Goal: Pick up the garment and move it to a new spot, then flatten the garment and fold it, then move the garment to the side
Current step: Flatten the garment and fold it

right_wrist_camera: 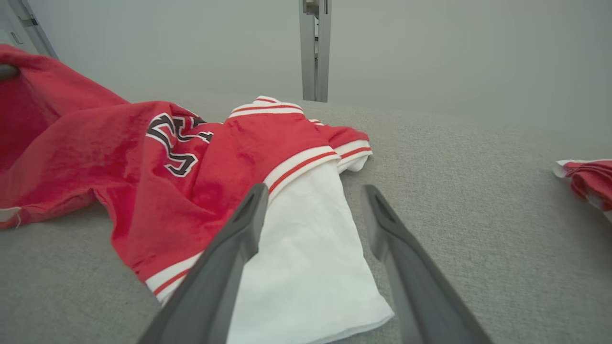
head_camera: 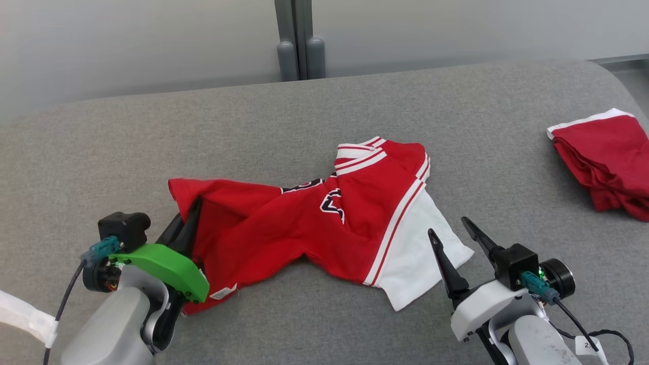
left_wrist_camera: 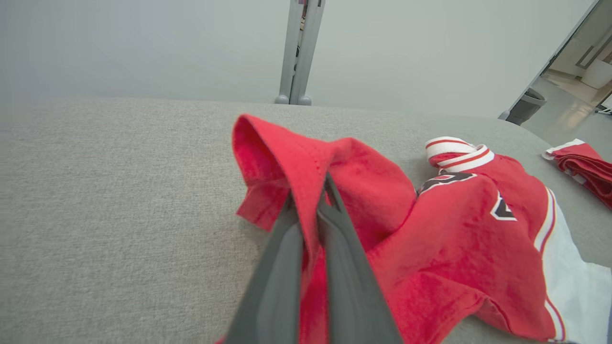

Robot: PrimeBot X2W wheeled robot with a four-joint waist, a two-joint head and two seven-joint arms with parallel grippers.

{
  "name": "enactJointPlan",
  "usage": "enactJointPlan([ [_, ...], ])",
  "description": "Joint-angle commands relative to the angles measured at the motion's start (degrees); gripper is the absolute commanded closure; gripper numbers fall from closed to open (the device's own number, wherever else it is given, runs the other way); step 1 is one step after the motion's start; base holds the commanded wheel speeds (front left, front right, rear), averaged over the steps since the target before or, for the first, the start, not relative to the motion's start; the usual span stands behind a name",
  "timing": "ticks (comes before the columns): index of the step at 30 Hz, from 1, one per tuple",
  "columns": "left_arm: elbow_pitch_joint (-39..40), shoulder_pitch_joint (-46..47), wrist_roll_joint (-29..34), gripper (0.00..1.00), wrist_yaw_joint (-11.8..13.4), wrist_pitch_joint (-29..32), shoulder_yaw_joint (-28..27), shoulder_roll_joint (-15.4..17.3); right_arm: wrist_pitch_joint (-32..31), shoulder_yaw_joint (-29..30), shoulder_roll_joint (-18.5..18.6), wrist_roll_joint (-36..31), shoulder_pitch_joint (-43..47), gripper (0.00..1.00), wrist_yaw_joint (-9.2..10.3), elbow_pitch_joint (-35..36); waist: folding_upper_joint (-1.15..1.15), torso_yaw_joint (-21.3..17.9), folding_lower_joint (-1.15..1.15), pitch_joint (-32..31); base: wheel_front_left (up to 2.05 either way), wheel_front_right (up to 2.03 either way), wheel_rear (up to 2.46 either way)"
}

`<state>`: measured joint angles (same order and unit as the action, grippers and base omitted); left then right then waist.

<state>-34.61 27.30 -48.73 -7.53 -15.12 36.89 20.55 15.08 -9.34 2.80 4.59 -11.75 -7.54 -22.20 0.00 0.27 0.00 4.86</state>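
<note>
The garment point(head_camera: 314, 218) is a red jersey with white sleeves, striped trim and black lettering, lying crumpled across the middle of the grey padded table point(head_camera: 324, 116). My left gripper point(head_camera: 188, 219) is shut on its red hem at the left end; in the left wrist view the fingers point(left_wrist_camera: 311, 210) pinch a raised fold of the garment point(left_wrist_camera: 454, 239). My right gripper point(head_camera: 453, 229) stands open just above the white sleeve point(head_camera: 421, 243) at the jersey's right end. In the right wrist view its fingertips point(right_wrist_camera: 313, 193) straddle the sleeve point(right_wrist_camera: 306, 258), not closed on it.
A second red garment point(head_camera: 606, 162), folded with a white edge, lies at the table's far right, also in the right wrist view point(right_wrist_camera: 590, 184). A grey post point(head_camera: 299, 45) rises behind the table against the pale wall.
</note>
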Motion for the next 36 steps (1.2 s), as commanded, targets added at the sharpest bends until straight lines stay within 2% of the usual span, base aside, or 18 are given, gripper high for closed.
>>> enactJointPlan([
  [1, -0.23, -0.73, 0.81, 1.00, 0.11, -0.01, -0.85, 0.53, 0.10, -0.21, 0.20, 0.28, 0.17, 0.00, 0.11, 0.06, 0.00, 0.26, 0.00, -0.15, 0.00, 0.00, 0.00],
  [10, -3.87, 3.28, 5.18, 1.00, 0.11, -0.01, -5.73, 0.55, 0.10, -0.99, 0.21, -0.62, -2.37, 0.00, 0.11, 1.35, 0.00, -3.02, 0.00, 3.77, 0.00, 0.00, 0.00],
  [11, -4.25, 3.60, 5.55, 0.80, 0.11, -0.01, -6.47, 0.33, 0.10, -1.02, 0.22, -0.60, -2.59, 0.00, 0.11, 1.38, 0.00, -3.31, 0.00, 3.98, 0.00, 0.00, 0.00],
  [12, -4.99, 4.03, 6.52, 0.50, 0.11, -0.01, -7.17, 0.28, 0.10, -1.15, 0.21, -0.60, -2.81, 0.00, 0.11, 1.40, 0.00, -3.66, 0.00, 4.15, 0.00, 0.00, 0.00],
  [13, -5.48, 4.29, 7.02, 0.00, 0.11, -0.01, -7.90, 0.10, 0.10, -1.18, 0.19, -0.57, -2.96, 0.00, 0.11, 1.39, 0.00, -3.92, 0.00, 4.24, 0.00, 0.00, 0.00],
  [17, -8.17, 3.79, 9.99, 0.00, 0.11, 0.00, -11.21, -1.00, 0.10, -1.17, 0.19, -0.01, -3.03, 0.00, 0.11, 1.41, 0.00, -4.58, 0.00, 3.67, 0.00, 0.00, 0.00],
  [21, -9.38, -0.72, 14.34, 0.00, 0.55, -0.01, -18.18, -2.61, 0.10, -1.28, 0.20, 1.11, -1.76, 0.00, 0.11, 1.19, 0.00, -4.73, 0.00, 1.38, 0.00, 0.00, 0.00],
  [30, -0.61, -14.19, 24.62, 0.00, 0.95, -0.01, -30.38, -7.26, 0.10, -0.57, 0.21, 2.98, 0.73, 0.00, 0.11, 0.43, 0.00, -4.78, 0.00, -3.01, 0.00, 0.00, 0.00],
  [36, 7.07, -22.51, 31.14, 0.00, 0.54, -0.01, -36.72, -12.19, 0.10, 0.96, 0.21, 4.05, 3.13, 0.00, 0.11, 0.73, 0.00, -4.81, 0.00, -4.62, 0.00, 0.00, 0.00],
])
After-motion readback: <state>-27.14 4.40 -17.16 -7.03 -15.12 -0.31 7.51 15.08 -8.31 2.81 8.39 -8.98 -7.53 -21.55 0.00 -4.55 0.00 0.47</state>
